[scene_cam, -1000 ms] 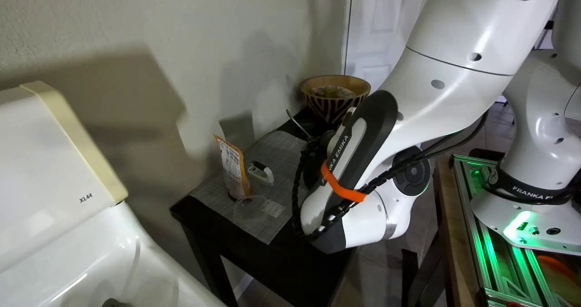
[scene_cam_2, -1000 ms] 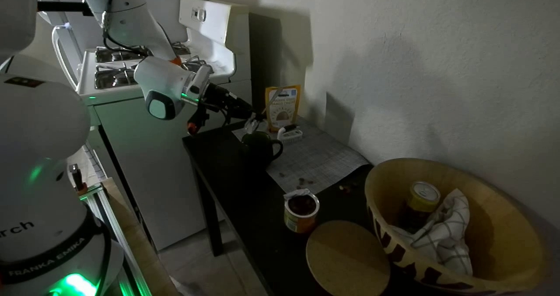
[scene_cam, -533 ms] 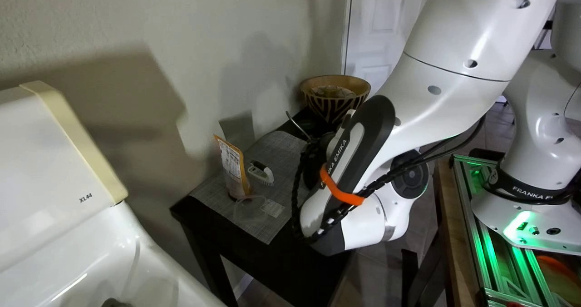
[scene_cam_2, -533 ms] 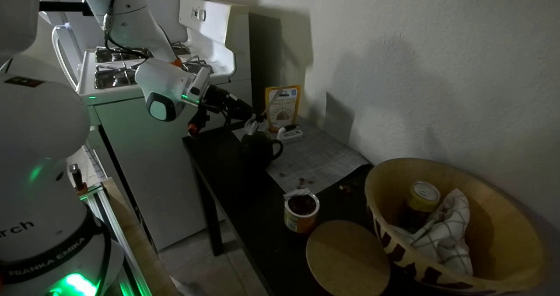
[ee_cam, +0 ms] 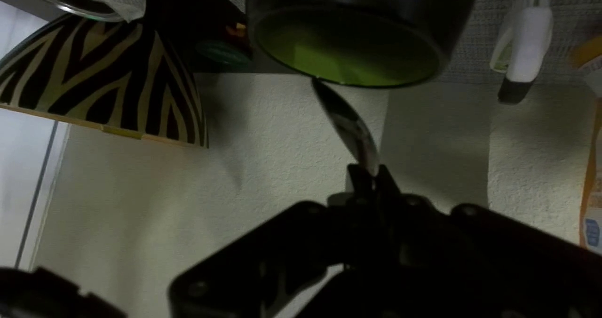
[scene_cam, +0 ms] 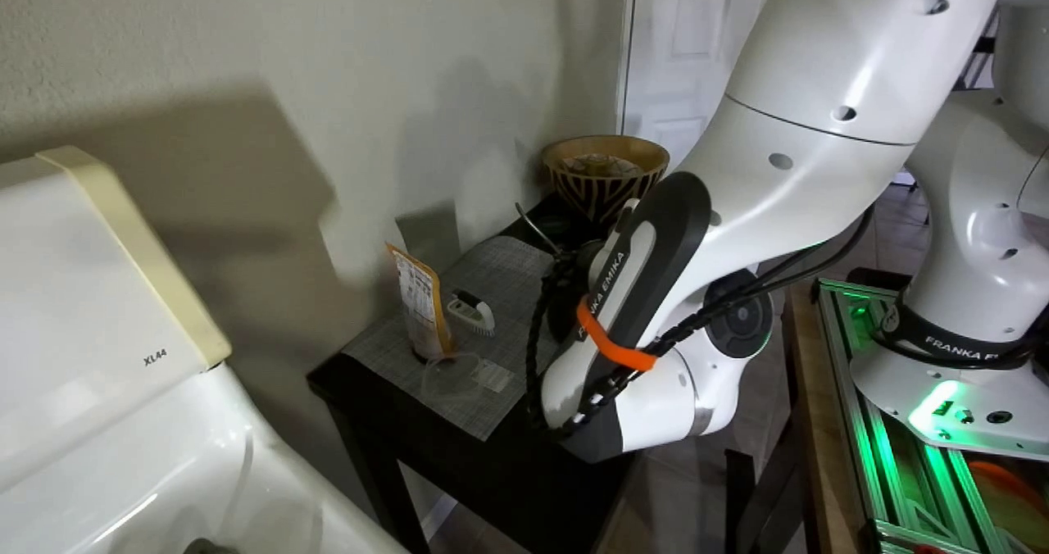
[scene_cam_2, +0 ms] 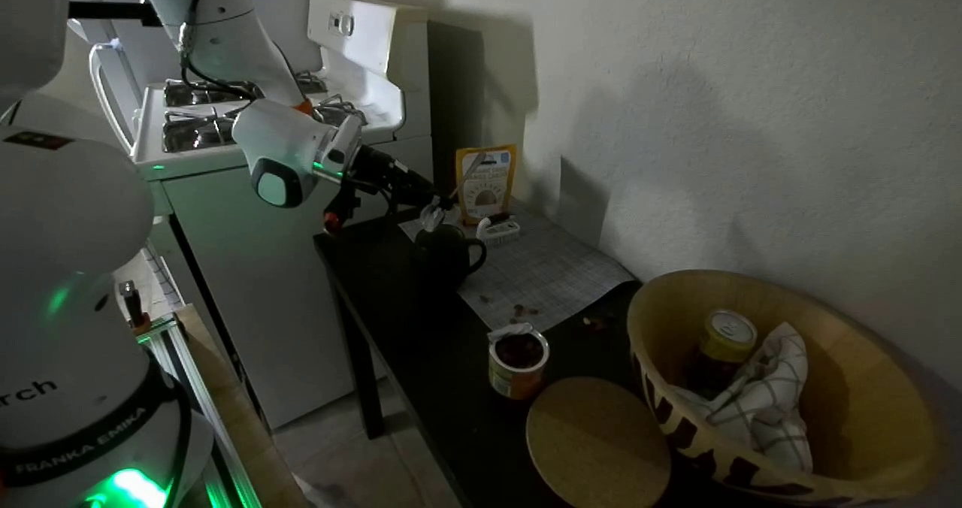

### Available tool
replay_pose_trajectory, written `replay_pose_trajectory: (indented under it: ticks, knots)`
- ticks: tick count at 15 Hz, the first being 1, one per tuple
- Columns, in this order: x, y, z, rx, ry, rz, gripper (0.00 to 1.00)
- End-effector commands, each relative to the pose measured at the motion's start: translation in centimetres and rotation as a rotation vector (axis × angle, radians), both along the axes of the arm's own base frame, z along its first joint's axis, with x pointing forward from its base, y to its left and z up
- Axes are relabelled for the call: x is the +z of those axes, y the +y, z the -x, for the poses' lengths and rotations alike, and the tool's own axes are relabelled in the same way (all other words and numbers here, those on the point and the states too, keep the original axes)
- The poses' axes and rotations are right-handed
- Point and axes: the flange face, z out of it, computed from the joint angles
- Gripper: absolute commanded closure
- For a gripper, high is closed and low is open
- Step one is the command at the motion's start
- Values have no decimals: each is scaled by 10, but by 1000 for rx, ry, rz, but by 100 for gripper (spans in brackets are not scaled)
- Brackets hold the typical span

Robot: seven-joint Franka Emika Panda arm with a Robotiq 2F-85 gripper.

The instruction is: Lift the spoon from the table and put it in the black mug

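Observation:
The black mug (scene_cam_2: 440,256) stands upright on the dark table (scene_cam_2: 376,297), its handle toward the grey mat. Its green inside shows in the wrist view (ee_cam: 348,59). My gripper (scene_cam_2: 449,201) is just above and beside the mug. In the wrist view its fingertips (ee_cam: 368,177) are closed on the metal spoon (ee_cam: 345,120). The spoon is tilted: one end (scene_cam_2: 434,215) hangs at the mug's rim, and the thin handle (scene_cam_2: 471,173) sticks up past the fingers. I cannot tell if the low end is inside the mug. In an exterior view the arm hides the mug; the handle (scene_cam: 537,228) shows.
A yellow pouch (scene_cam_2: 487,186) and a white brush (scene_cam_2: 499,230) are on the grey mat (scene_cam_2: 549,267) behind the mug. An opened can (scene_cam_2: 517,373), a round board (scene_cam_2: 599,444) and a large striped bowl (scene_cam_2: 887,388) stand farther along the table. A wall runs behind.
My arm has dipped slightly, mostly in the first half second, with the spoon in the gripper. Since then almost nothing has moved; the mug stays in place.

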Motion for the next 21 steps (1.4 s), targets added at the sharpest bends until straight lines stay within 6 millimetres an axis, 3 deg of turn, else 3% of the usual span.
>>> replay_pose_trajectory:
  ticks: [1, 21]
  knots:
    - [-5, -2, -1, -10, -3, -7, 99]
    - [-25, -3, -1, 19, 12, 8, 99]
